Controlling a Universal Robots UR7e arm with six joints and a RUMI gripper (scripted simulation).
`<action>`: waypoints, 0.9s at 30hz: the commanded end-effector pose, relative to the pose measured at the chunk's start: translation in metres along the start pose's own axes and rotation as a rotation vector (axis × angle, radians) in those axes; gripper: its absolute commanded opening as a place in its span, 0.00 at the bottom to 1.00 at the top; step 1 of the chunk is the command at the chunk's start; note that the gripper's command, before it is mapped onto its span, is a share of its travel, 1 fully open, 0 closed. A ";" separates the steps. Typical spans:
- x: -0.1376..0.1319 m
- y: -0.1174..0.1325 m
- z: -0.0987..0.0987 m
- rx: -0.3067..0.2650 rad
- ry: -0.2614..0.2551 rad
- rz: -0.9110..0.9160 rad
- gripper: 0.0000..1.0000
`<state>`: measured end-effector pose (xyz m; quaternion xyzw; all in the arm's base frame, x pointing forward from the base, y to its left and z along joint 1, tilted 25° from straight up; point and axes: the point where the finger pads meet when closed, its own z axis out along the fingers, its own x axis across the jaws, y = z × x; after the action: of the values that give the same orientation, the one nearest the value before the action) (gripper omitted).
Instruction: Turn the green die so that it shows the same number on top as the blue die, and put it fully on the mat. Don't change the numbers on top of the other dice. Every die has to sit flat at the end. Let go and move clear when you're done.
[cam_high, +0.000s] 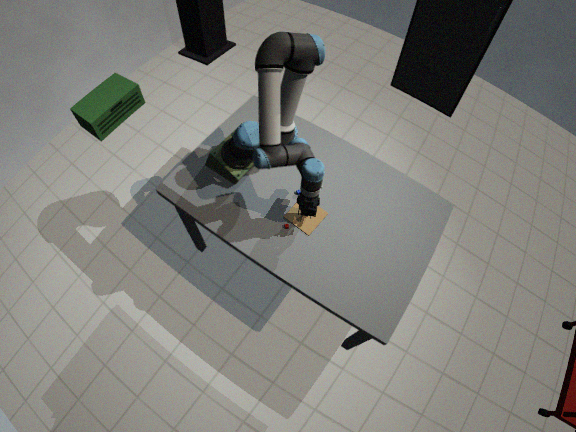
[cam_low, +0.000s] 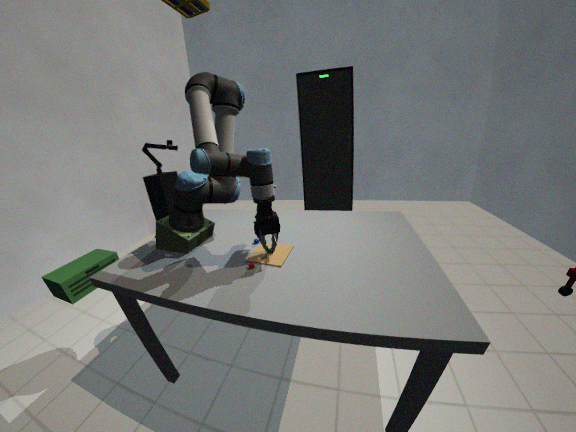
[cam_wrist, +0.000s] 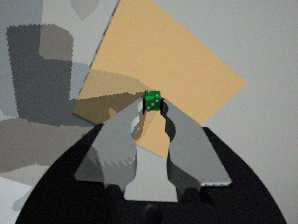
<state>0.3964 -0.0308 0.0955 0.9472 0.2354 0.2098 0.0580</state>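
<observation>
My gripper (cam_wrist: 152, 99) (cam_low: 269, 246) (cam_high: 305, 214) is shut on the green die (cam_wrist: 152, 100) (cam_low: 270, 249), which sits between the fingertips over the tan mat (cam_wrist: 185, 65) (cam_low: 281, 255) (cam_high: 316, 223). The die's face toward the wrist camera shows several white pips. The blue die (cam_low: 256, 240) (cam_high: 298, 191) lies on the table just behind the mat, near the arm. The red die (cam_low: 251, 266) (cam_high: 286, 226) lies on the table off the mat's front-left side. Their top numbers are too small to read.
The grey table (cam_high: 380, 250) (cam_low: 360, 270) carries the arm's green base (cam_low: 182, 235) at its back-left corner. A green box (cam_high: 107, 105) (cam_low: 75, 277) lies on the floor to the left. Dark pillars (cam_high: 445, 50) stand behind.
</observation>
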 end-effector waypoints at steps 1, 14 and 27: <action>0.000 0.000 0.000 -0.001 0.001 0.000 0.00; 0.000 0.000 -0.001 -0.001 0.001 0.000 0.00; 0.000 0.000 -0.022 -0.001 0.001 0.000 0.00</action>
<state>0.3912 -0.0306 0.1070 0.9472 0.2353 0.2098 0.0583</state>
